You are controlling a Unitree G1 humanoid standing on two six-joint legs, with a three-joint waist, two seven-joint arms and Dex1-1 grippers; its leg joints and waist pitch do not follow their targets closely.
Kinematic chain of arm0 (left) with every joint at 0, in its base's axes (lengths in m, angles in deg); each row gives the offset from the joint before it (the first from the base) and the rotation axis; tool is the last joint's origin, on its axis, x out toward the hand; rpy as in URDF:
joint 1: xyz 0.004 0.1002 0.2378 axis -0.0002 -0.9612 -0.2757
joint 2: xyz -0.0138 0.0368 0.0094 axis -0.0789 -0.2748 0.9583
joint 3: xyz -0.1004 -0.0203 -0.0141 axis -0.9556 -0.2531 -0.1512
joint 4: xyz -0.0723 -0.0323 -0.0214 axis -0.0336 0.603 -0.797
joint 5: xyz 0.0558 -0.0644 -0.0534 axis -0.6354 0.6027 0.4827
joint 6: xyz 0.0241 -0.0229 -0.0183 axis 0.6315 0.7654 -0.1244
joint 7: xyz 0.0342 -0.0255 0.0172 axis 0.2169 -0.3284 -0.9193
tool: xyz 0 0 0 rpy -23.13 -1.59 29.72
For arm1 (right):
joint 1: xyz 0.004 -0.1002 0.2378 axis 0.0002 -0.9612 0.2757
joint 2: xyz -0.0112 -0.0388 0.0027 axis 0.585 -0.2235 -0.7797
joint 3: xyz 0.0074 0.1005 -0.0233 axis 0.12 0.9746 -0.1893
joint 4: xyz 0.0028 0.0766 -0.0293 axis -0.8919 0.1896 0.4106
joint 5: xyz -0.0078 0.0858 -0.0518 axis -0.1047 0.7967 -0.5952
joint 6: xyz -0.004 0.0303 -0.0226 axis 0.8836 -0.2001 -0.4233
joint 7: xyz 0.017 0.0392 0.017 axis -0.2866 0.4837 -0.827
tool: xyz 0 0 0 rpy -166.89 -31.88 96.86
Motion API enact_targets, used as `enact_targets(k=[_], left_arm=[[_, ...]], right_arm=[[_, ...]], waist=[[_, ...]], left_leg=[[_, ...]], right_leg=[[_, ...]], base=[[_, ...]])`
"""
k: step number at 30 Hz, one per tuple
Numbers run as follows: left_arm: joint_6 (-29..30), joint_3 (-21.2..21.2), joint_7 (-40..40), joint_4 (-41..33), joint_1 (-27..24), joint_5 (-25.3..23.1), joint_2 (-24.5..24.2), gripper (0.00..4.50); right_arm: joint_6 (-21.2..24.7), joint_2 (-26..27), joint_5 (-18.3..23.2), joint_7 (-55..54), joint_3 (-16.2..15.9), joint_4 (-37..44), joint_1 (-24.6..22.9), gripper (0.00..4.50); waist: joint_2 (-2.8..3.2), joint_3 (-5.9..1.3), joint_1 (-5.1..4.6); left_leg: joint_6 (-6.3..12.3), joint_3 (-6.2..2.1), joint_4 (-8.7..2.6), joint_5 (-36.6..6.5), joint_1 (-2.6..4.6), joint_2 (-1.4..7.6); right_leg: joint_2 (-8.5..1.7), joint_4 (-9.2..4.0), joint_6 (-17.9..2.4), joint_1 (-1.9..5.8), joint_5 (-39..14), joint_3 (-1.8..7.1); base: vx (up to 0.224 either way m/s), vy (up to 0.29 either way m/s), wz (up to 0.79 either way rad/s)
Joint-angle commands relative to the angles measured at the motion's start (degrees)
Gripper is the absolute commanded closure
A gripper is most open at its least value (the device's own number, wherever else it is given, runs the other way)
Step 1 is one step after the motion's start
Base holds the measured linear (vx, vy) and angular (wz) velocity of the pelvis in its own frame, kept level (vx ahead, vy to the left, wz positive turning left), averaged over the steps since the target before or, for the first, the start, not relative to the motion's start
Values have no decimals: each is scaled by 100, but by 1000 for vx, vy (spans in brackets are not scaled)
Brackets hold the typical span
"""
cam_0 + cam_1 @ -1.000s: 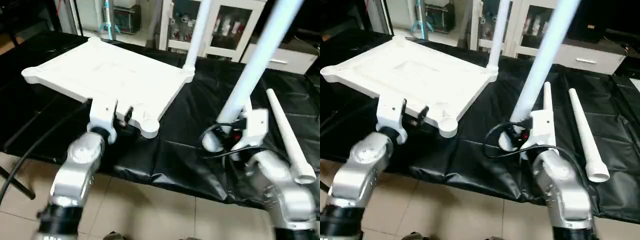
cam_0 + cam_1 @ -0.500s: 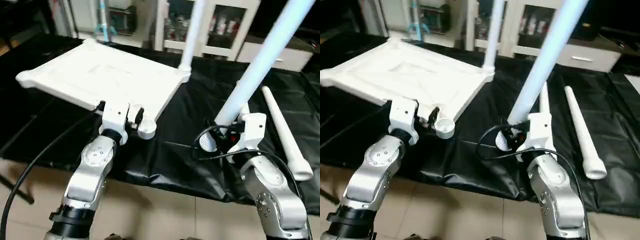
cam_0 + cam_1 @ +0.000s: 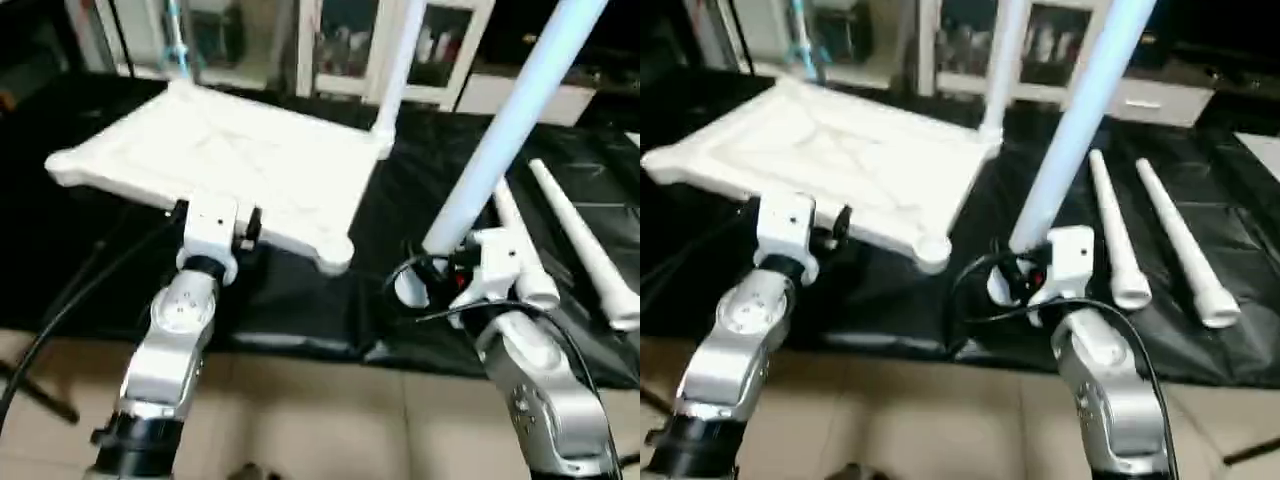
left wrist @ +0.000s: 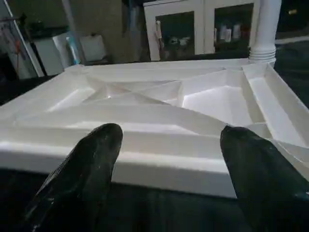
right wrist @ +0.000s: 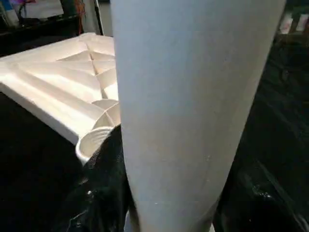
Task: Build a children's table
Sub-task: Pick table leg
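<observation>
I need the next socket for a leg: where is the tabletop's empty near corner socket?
In the head views, the empty socket sits at the tabletop's near right corner, between the left pincer and the leg held by the right pincer.

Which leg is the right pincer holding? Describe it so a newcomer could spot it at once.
Start at the white tabletop lying ribs-up on the black cloth. Just right of its near corner socket, the right pincer grips the held leg by its thick end. It slants steeply upward, while two spare legs lie flat and a fourth stands in the far corner.
</observation>
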Motion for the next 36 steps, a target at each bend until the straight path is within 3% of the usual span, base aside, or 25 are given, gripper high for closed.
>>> enact_targets(k=[1,2,3,4,5,7,9,11,13,15,17,20,23,25,26,27,28,29,30,31,32,33,34,35,36], left_arm=[[54,71,-24,-186,-31,-10,36,79],[86,65,-20,-198,-36,-17,37,79],[77,38,39,-203,-37,36,52,79],[67,20,76,-215,-38,72,60,79],[50,2,112,-226,-44,120,73,79],[55,-32,171,-253,-62,197,93,79],[17,-49,283,-286,-92,290,97,79],[14,-68,304,-318,-110,333,115,79],[45,-77,280,-335,-116,328,125,79],[83,-107,277,-358,-125,339,142,79],[92,-128,313,-372,-133,370,139,79],[96,-129,327,-378,-134,384,128,79],[104,-121,361,-388,-128,385,107,79],[128,-122,377,-406,-121,378,99,79],[128,-122,377,-406,-121,378,99,79],[134,-124,385,-414,-118,383,100,79],[134,-124,385,-414,-118,383,100,79],[140,-123,393,-419,-117,392,101,79],[147,-126,394,-430,-117,403,105,79],[157,-131,392,-437,-117,412,109,79],[161,-138,391,-446,-121,418,111,79],[162,-142,389,-446,-121,420,112,79],[163,-149,386,-448,-121,424,114,79],[167,-158,380,-445,-118,428,114,79],[168,-164,376,-448,-122,432,112,79]], right_arm=[[60,-132,33,31,104,37,85,264],[52,-154,26,47,121,4,101,264],[51,-193,32,56,178,-45,132,264],[53,-204,43,48,214,-62,148,264],[53,-209,50,39,241,-71,158,264],[45,-223,60,23,294,-85,173,264],[36,-241,69,26,335,-87,173,264],[39,-246,77,31,347,-82,165,264],[39,-250,82,33,351,-80,162,264],[42,-254,122,43,354,-69,147,264],[48,-239,153,54,350,-52,136,264],[54,-224,149,67,351,-48,137,264],[57,-217,145,90,343,-54,148,264],[46,-229,146,116,337,-92,172,264],[46,-229,146,116,337,-92,172,264],[40,-238,144,125,333,-109,183,264],[40,-238,144,125,333,-109,183,264],[36,-244,147,130,327,-120,190,264],[28,-253,149,135,313,-129,191,264],[27,-261,153,141,302,-136,191,264],[26,-266,153,148,288,-136,189,264],[27,-268,153,152,284,-136,189,264],[28,-272,153,159,277,-137,189,264],[42,-285,147,180,257,-149,200,264],[50,-297,146,214,233,-156,205,264]], waist=[[87,-326,-3],[-81,-353,-15],[-208,-272,190],[-202,-184,243],[-177,-106,246],[-46,-64,118],[234,-179,-81],[172,-141,-135],[87,-118,-140],[105,-92,-123],[100,-87,-129],[116,-59,-124],[178,-19,-189],[255,-4,-209],[303,-5,-172],[205,1,-161],[46,1,-175],[-30,58,-162],[-103,27,-88],[-55,-18,-6],[-13,-20,51],[55,-44,28],[218,-155,-144],[279,-190,-256],[327,-221,-429]], left_leg=[[-770,-551,-956,-1497,369,893],[-1072,-383,-747,-2444,307,595],[-660,-318,-74,-1427,221,458],[-459,-424,195,-466,133,396],[-548,-423,126,-360,128,436],[-880,-464,-387,-1929,285,665],[-1406,-728,-832,-4139,370,844],[-1481,-688,-881,-4393,370,803],[-1407,-586,-743,-4204,367,731],[-1245,-541,-646,-3820,366,721],[-1213,-544,-661,-3782,362,724],[-1190,-541,-654,-4334,518,725],[-1105,-512,-648,-4995,694,707],[-1145,-518,-1013,-5598,567,777],[-1170,-444,-1249,-5913,566,807],[-1047,-345,-1232,-5761,663,807],[-957,-183,-783,-5032,918,627],[-857,-94,-395,-4401,1063,513],[-309,-84,175,-2304,772,464],[-160,-147,174,-1578,458,542],[-166,-167,-42,-1233,296,596],[-224,-154,-493,-1628,576,676],[-256,-345,-701,-2219,872,834],[-178,-507,-794,-2417,1081,926],[83,-788,-875,-2600,1381,1045]], right_leg=[[-282,-378,-114,-5,-70,161],[-714,-747,-357,102,-264,347],[-1449,-1253,-334,163,-1414,566],[-1454,-1359,-189,229,-2346,570],[-1378,-1391,-228,248,-2955,388],[-844,-1292,-343,164,-3678,-26],[-525,-880,-507,291,-1227,-75],[-601,-917,-620,276,-633,-53],[-787,-1109,-627,213,-1634,20],[-911,-1266,-556,182,-2562,52],[-877,-1277,-480,191,-2709,36],[-845,-1340,-352,174,-3284,20],[-656,-1403,-206,244,-3757,-199],[-414,-1004,-242,507,-2865,-239],[-290,-632,-326,588,-2023,-240],[-335,-706,-336,521,-1910,-142],[-603,-1283,-353,287,-3385,-8],[-811,-1632,-266,108,-4547,1],[-1331,-1897,-293,415,-5657,301],[-1454,-1826,-346,740,-5535,454],[-1244,-1704,-347,889,-5138,286],[-718,-1507,-481,693,-3951,8],[-363,-1157,-661,537,-2535,-165],[-256,-945,-758,405,-1823,-207],[-175,-570,-715,147,-837,-225]], base=[[-133,-51,2],[-141,-95,-11],[-142,-94,-21],[-142,-94,-21],[-127,-47,-34],[-105,3,-37],[-77,42,-16],[-72,46,-10],[-54,26,-5],[0,0,0],[0,0,0],[0,0,0],[0,0,0],[54,13,-10],[0,0,0],[0,0,0],[0,0,0],[69,-70,5],[138,-30,-15],[138,-30,-15],[172,25,-22],[127,34,-2],[127,34,-2],[158,45,0],[206,46,-4]])
